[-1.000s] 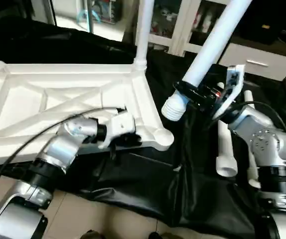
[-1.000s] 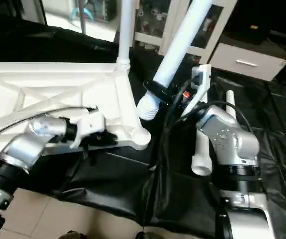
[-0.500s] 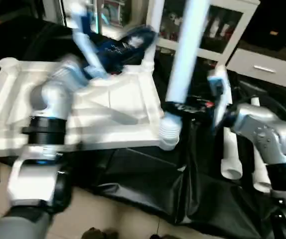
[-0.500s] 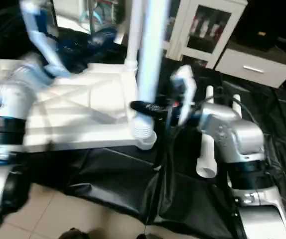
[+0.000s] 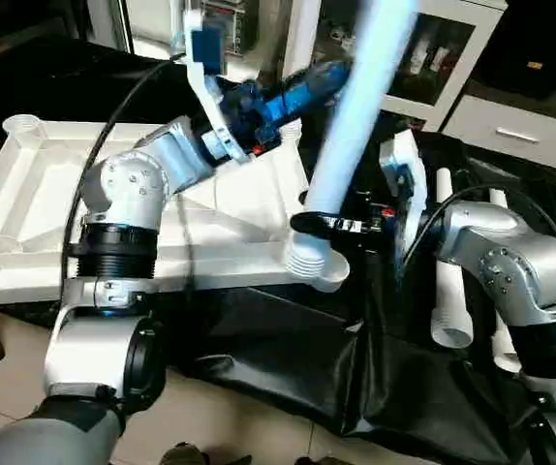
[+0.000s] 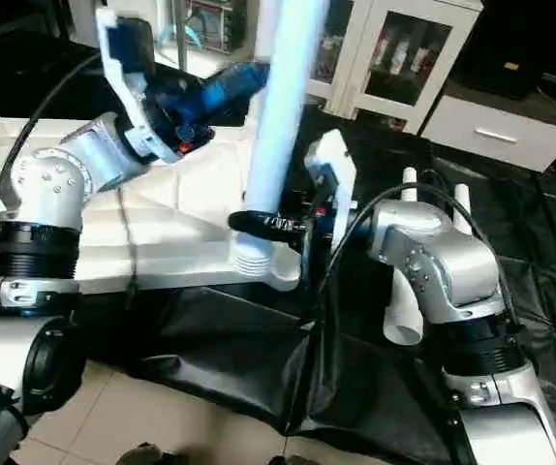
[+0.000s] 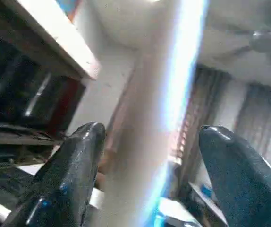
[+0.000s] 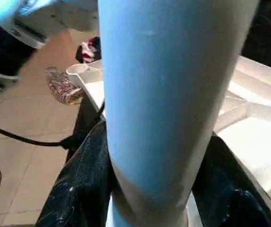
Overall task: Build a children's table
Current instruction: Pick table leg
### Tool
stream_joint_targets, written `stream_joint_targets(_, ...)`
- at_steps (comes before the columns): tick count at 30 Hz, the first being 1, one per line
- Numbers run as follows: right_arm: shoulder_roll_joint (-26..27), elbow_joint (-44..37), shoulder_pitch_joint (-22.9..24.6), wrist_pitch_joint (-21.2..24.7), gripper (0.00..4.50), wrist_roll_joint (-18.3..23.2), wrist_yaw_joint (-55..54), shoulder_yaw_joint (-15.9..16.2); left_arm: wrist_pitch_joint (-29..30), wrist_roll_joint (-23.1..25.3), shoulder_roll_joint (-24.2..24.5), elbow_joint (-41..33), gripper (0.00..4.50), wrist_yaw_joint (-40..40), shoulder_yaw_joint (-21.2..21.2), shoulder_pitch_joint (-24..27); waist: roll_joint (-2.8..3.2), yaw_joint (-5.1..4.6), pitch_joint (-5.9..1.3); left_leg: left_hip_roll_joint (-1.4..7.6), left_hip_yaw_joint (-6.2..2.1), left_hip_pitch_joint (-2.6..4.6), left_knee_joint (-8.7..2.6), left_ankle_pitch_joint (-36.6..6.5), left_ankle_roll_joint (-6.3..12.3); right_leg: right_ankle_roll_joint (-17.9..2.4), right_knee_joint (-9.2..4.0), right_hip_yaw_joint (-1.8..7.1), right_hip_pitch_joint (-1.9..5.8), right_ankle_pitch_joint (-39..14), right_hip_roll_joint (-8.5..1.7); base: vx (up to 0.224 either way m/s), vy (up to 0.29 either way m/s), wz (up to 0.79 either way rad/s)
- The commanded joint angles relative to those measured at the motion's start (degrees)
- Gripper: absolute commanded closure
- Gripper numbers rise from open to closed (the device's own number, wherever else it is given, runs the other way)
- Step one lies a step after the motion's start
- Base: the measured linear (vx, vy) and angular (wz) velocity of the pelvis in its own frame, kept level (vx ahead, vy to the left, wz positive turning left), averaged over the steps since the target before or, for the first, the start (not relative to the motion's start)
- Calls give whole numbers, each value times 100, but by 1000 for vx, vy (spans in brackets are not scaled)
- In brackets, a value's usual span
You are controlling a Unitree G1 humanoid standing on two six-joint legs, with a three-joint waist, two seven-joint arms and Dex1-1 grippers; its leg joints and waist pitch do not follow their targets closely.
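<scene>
Black-draped work table (image 5: 288,368); tabletop (image 5: 26,223) near front edge. Right jaws clamp leg (image 5: 351,145); left jaws wide, just short of it.

One tabletop (image 5: 26,208), four legs: one fitted (image 5: 300,39), one held (image 5: 355,126), two lying loose (image 5: 445,281) (image 5: 499,334); two grippers (image 5: 307,82) (image 5: 331,225).

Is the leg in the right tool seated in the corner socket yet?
No. The leg stands tilted, its ribbed end at the tabletop's near corner, still above the socket.
</scene>
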Motion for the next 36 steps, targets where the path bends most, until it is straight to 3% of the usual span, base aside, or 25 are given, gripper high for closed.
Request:
stream_joint_targets(1,-47,42,-154,29,267,145,-111,-393,99,38,154,81,53,-225,-31,79,149,19,-514,170,-85,104,-357,-825,-39,-1423,-303,249,415,-529,-344,0,0,0)
stream_joint_targets(6,-100,44,-170,43,267,116,-113,-427,130,116,275,-60,11,-304,-196,228,184,17,-515,189,-99,129,-372,-958,-152,-1313,-329,242,407,-786,-349,0,0,0)
stream_joint_targets(8,-162,-57,-52,55,267,0,-18,-222,106,253,288,-283,6,-214,-446,299,141,13,-526,194,-100,121,-369,-862,-137,-1338,-306,240,419,-648,-353,0,0,0)
stream_joint_targets(9,-162,-57,-52,55,267,0,-18,-222,106,253,288,-283,2,-214,-446,299,154,24,-531,201,-107,121,-368,-821,-133,-1346,-292,239,424,-595,-359,0,0,0)
stream_joint_targets(13,-232,-164,209,82,267,-348,113,409,-272,649,108,-189,0,96,-663,149,130,41,-522,197,-108,101,-363,-784,-92,-1282,-318,246,443,-664,-375,0,0,0)
stream_joint_targets(17,-232,-89,231,33,267,-516,63,557,-392,705,71,-178,0,121,-686,98,132,33,-516,192,-114,101,-365,-873,-153,-1176,-345,248,430,-948,-380,0,0,0)
stream_joint_targets(21,-193,-39,228,14,267,-533,-36,522,-355,647,70,-35,37,324,-536,7,139,29,-523,188,-118,102,-357,-880,-153,-1168,-333,246,430,-905,-373,0,0,0)
stream_joint_targets(22,-183,-27,220,9,267,-524,-71,483,-304,609,84,-7,43,332,-482,-4,165,18,-510,183,-116,96,-361,-858,-141,-1187,-333,246,420,-821,-358,0,0,0)
stream_joint_targets(26,-191,-17,204,-10,267,-508,-93,403,-210,555,85,12,80,343,-414,15,168,18,-511,183,-113,100,-355,-771,-99,-1296,-302,243,421,-576,-352,0,0,0)
stream_joint_targets(32,-136,-27,213,-27,267,-511,-122,336,-136,498,51,-70,126,410,-414,95,131,26,-499,188,-113,106,-358,-864,-73,-1302,-319,244,425,-760,-370,0,0,0)
stream_joint_targets(33,-124,-45,218,-15,267,-498,-139,338,-111,495,61,-99,129,439,-417,110,99,26,-480,189,-109,99,-364,-853,-72,-1259,-333,247,417,-851,-371,0,0,0)
stream_joint_targets(36,-71,-33,188,-5,267,-485,-147,386,15,520,121,-215,147,463,-446,156,117,20,-468,189,-113,98,-366,-860,-70,-1230,-329,249,409,-897,-371,0,0,0)
